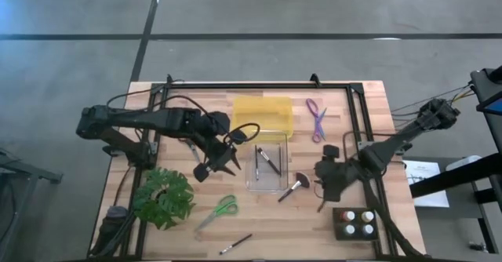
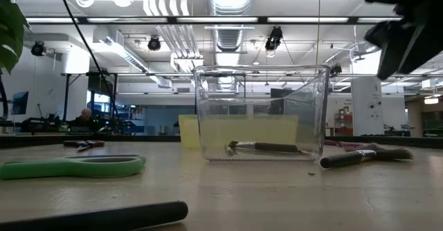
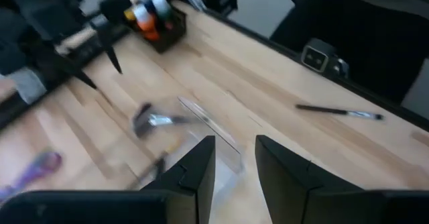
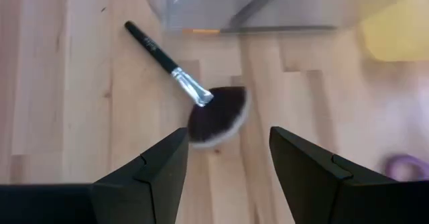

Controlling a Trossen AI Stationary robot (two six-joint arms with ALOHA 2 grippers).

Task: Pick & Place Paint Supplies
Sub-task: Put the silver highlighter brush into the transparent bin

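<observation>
Right gripper [image 4: 228, 167], fingers spread wide and empty, hovers over the broad-headed dark fan brush [image 4: 216, 120]; left gripper [image 3: 234, 160], fingers narrowly parted, empty, beside the clear plastic box [image 1: 271, 168].

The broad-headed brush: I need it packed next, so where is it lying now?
In the high view the broad-headed brush lies on the table just right of the clear container, with the right gripper close on its right, jaws open.
</observation>
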